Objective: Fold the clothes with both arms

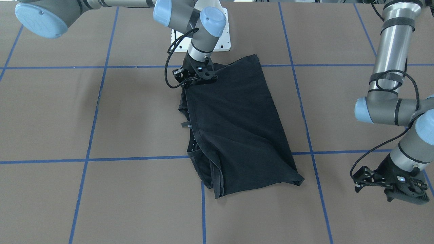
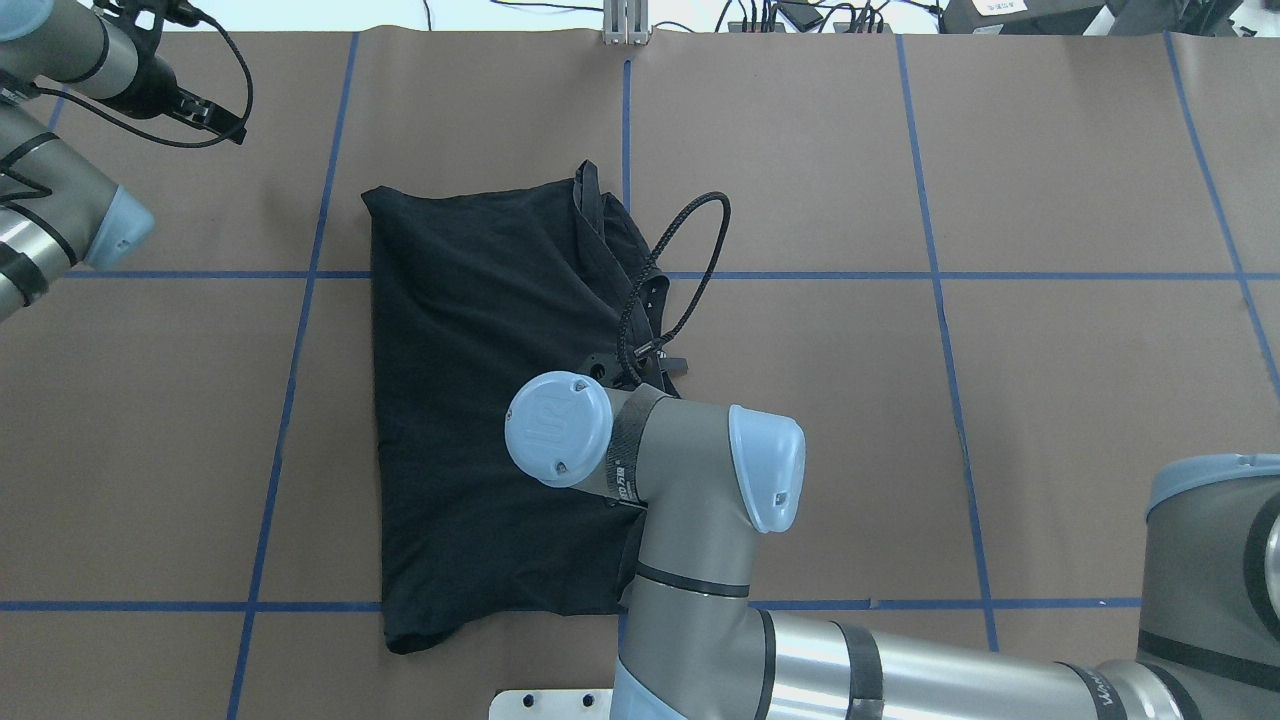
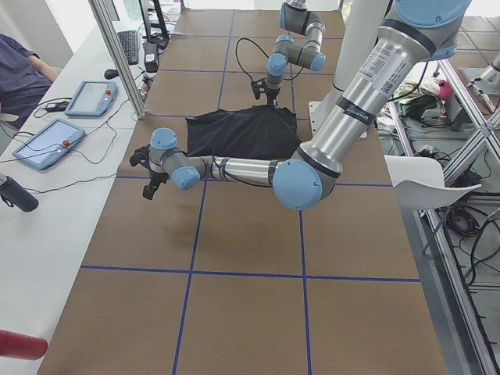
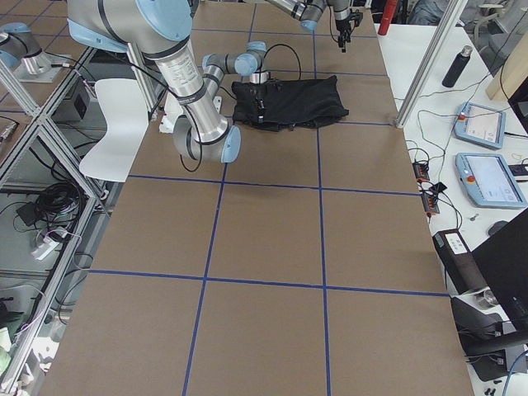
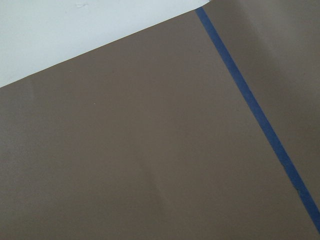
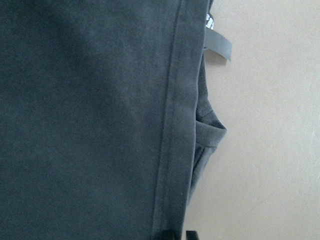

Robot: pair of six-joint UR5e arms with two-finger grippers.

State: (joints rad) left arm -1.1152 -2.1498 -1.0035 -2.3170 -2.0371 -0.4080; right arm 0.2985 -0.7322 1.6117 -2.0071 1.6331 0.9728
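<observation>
The black T-shirt (image 1: 237, 118) lies folded in a rough rectangle in the middle of the table (image 2: 480, 400); its logo is hidden. My right gripper (image 1: 196, 81) is down at the shirt's corner nearest the robot base, shut on the hem. In the right wrist view the hem (image 6: 170, 125) runs up from the fingertips (image 6: 164, 235), with a neck tag beside it. In the overhead view my right wrist (image 2: 560, 430) covers that gripper. My left gripper (image 1: 403, 196) hangs empty over bare table far from the shirt (image 2: 215, 120); it looks open, and no fingers show in its wrist view.
The white base plate (image 1: 222, 40) sits just behind the shirt. Blue tape lines (image 5: 260, 115) cross the brown table. Tablets (image 3: 90, 98) and a person are on the side desk beyond the table's far edge. A white chair (image 4: 115, 124) stands behind the robot.
</observation>
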